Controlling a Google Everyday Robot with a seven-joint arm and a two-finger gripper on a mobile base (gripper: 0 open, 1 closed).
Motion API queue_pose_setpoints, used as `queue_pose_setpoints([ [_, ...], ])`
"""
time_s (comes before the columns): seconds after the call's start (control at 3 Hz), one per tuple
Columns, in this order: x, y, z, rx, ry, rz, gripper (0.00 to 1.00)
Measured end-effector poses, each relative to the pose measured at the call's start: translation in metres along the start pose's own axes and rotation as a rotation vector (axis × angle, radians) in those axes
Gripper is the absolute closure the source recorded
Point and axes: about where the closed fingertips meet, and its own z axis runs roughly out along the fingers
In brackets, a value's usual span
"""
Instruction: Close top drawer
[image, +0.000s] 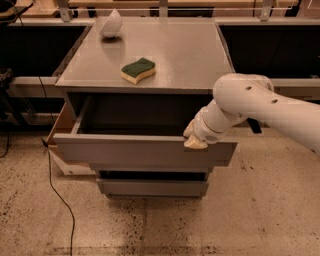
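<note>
The top drawer stands pulled out below the worktop's front edge, its long front panel parallel to that edge; the gripper sits at the panel's upper rim, beneath the front right corner, and whether it is apart or together I cannot tell. The drawer's cavity lies behind the gripper, towards the back edge; so the push, I judge, must run front to back, square across the panel; applied this far right of the panel's middle, it may skew the drawer.
</note>
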Motion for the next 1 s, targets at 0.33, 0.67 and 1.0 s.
queue_pose_setpoints([
  [0.33,-0.0008,-0.0005,-0.0024,-0.001,-0.001,0.003,0.85],
  [0.67,-0.0022,-0.0013,-0.0066,-0.001,-0.001,0.004,0.63],
  [1.0,0.0057,0.0023,-0.0037,0.005,0.002,0.021,0.39],
])
